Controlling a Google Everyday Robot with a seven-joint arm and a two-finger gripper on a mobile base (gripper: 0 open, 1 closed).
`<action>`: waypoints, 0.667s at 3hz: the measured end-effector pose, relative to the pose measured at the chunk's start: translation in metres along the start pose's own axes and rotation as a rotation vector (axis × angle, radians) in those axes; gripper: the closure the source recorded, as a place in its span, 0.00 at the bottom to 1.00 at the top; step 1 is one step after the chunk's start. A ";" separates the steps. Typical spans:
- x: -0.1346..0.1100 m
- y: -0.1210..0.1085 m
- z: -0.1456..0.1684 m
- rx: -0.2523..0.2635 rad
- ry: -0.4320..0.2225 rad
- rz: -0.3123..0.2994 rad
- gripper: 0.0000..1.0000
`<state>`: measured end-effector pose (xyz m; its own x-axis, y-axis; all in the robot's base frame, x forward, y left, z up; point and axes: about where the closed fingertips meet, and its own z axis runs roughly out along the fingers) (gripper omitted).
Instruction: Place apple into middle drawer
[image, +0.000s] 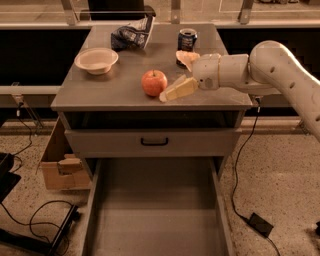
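The apple (153, 82) sits on the grey cabinet top (100, 92), near the front middle. My gripper (176, 74) reaches in from the right and is open just to the right of the apple. One finger (179, 89) lies right beside the apple's front right side, and the other finger (187, 58) is further back, near the soda can. The apple is not between them. The middle drawer (155, 210) is pulled out wide open below, with a bare flat floor and low side walls.
A soda can (187, 39), a crumpled chip bag (131, 34) and a white bowl (96, 60) stand on the cabinet top. A closed drawer front with a black handle (154, 142) sits above the open drawer. A cardboard box (57, 167) and cables (35, 220) lie on the floor at left.
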<state>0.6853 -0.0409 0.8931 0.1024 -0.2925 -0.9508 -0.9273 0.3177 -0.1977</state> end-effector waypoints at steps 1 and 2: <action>0.007 -0.001 0.038 -0.041 -0.011 0.018 0.00; 0.012 -0.001 0.062 -0.070 -0.006 0.037 0.17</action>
<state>0.7097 0.0110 0.8673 0.0698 -0.2766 -0.9584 -0.9534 0.2642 -0.1457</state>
